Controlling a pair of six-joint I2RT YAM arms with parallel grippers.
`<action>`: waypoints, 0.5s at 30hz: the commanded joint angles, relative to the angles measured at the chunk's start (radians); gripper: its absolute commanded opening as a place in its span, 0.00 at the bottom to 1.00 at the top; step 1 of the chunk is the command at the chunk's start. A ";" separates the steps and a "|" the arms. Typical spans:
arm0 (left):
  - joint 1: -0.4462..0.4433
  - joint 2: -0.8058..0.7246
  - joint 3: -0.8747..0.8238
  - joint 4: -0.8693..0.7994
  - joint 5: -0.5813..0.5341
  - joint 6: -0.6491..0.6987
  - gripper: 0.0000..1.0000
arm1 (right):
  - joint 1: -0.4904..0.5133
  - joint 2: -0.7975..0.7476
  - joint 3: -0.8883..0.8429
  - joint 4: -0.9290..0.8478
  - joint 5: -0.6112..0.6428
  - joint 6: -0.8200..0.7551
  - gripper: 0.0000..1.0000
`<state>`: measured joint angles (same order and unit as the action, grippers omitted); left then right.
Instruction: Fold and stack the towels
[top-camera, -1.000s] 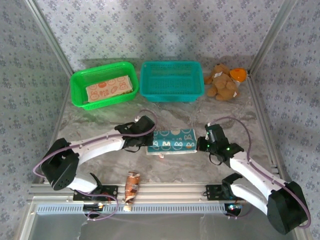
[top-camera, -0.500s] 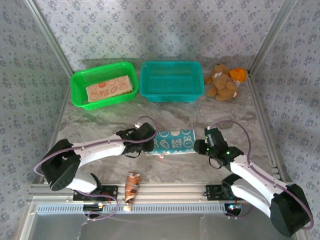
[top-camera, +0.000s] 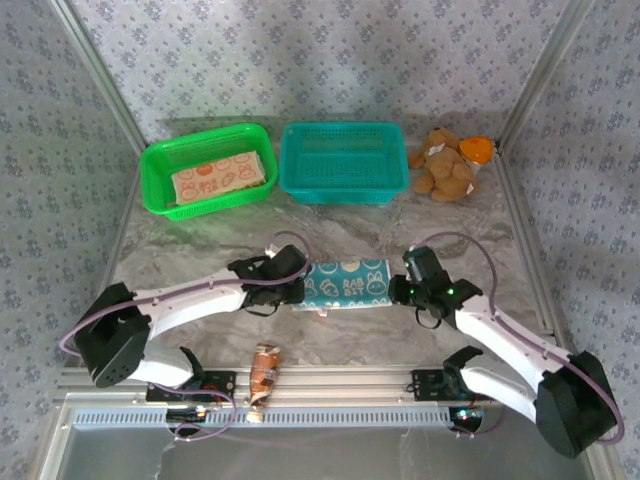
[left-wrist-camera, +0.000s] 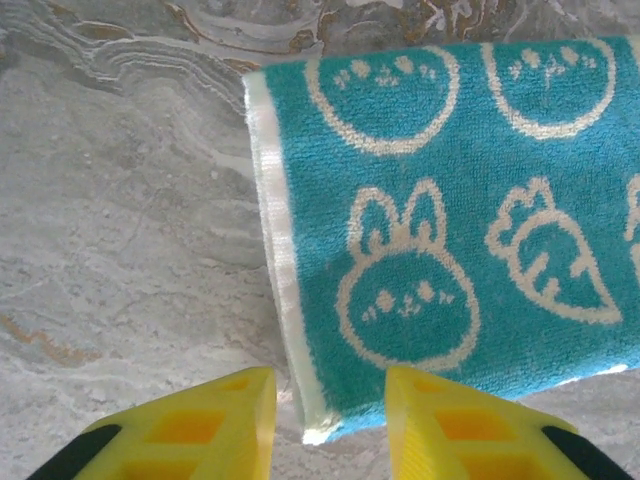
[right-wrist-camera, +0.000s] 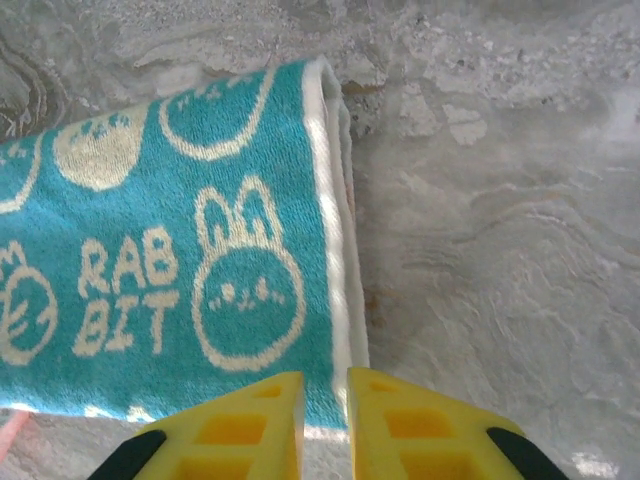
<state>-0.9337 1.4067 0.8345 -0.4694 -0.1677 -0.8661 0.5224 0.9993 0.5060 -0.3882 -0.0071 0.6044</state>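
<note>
The teal towel (top-camera: 345, 282), folded into a strip on the tabletop (top-camera: 200, 240), looks light, soft and limp, best pinched at its near corners, where the left end effector (left-wrist-camera: 330, 420) hovers open and the right end effector (right-wrist-camera: 325, 410) stands nearly closed, grip unclear.

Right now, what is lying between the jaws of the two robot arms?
A folded teal towel with white rabbit prints spans the gap between both jaws, flat on the marbled table. The overhead view shows it.
</note>
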 joint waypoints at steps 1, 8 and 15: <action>0.006 0.036 0.053 -0.008 0.013 -0.004 0.22 | 0.002 0.048 0.051 0.002 -0.018 -0.038 0.17; 0.005 0.092 -0.010 0.042 0.043 -0.035 0.15 | -0.005 0.145 0.020 0.026 -0.056 -0.057 0.09; 0.006 0.154 -0.045 0.069 0.068 -0.053 0.15 | -0.005 0.216 -0.017 0.047 -0.078 -0.030 0.08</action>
<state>-0.9314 1.5417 0.7868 -0.4068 -0.1196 -0.9039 0.5213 1.2041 0.5003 -0.3382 -0.0677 0.5686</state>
